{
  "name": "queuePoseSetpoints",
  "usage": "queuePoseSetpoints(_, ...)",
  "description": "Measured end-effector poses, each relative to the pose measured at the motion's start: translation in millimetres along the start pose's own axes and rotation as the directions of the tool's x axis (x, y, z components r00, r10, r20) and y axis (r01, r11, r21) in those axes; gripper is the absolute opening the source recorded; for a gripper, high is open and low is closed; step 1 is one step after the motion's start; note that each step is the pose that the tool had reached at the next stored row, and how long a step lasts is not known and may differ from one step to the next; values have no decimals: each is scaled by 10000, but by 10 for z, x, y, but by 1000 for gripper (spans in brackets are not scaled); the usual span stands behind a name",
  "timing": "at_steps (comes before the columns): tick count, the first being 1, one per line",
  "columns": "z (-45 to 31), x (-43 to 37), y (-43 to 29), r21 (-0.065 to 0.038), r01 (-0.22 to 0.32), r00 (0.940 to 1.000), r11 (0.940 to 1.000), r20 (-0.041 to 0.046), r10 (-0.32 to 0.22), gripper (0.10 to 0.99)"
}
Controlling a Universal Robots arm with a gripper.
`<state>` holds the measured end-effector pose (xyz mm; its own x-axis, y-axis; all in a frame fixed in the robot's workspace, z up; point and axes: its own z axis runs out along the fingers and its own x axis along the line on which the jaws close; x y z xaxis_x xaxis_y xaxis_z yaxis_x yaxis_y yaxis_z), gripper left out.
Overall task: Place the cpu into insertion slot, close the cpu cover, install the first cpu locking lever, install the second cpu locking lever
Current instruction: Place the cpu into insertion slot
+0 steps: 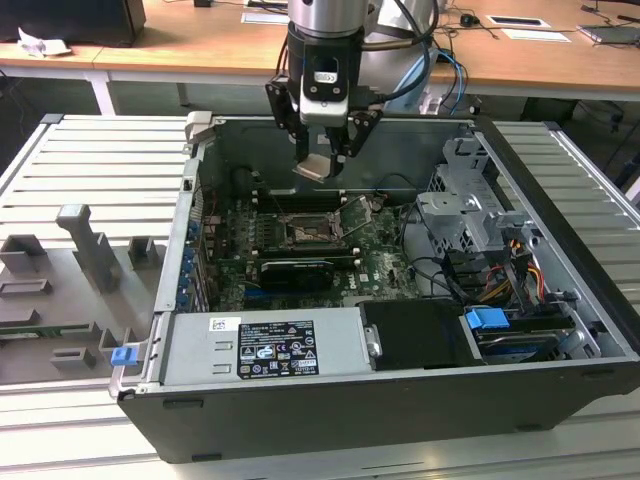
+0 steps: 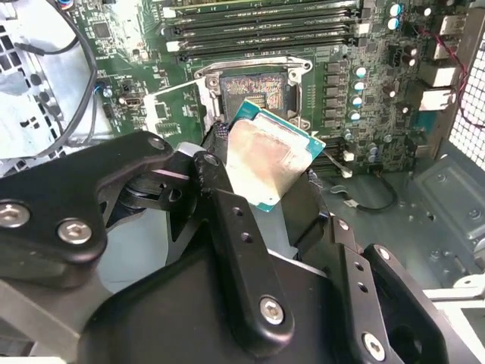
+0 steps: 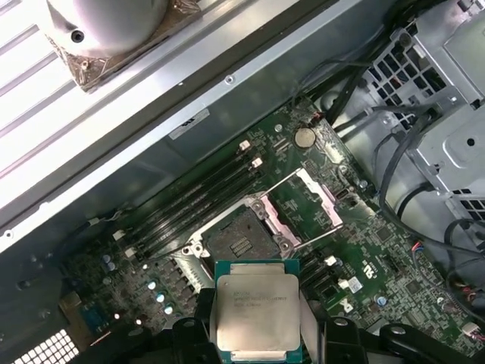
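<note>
Above insertion slot (image 3: 244, 241) | tool (image 1: 322, 155) clamped on cpu (image 3: 258, 307) | cpu tilted, not touching slot

Air above insertion slot (image 1: 303, 233) is open. The gripper (image 1: 322, 160), clamped on the cpu (image 1: 318, 168), hangs clear of the board. Cpu cover (image 3: 274, 218) stands raised just beside the slot, with memory slots (image 3: 193, 208) on another side. Drive cage (image 1: 470, 215) and cables (image 3: 390, 163) crowd the exterior view's right.

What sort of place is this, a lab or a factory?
Probably a robotics lab: an opened computer case sits on a slatted metal table, office desks stand behind, and the gripper holds the cpu.
</note>
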<state>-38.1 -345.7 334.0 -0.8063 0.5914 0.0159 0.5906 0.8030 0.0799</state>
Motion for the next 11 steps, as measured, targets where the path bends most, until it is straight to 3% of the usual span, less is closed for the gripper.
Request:
queuePoseSetpoints(5, 17, -1, -1, -12, -646, 9979, 9979, 52, 646, 529)
queuePoseSetpoints(11, 29, -1, -2, -30, -1428, 9897, 9897, 113, 1428, 529)
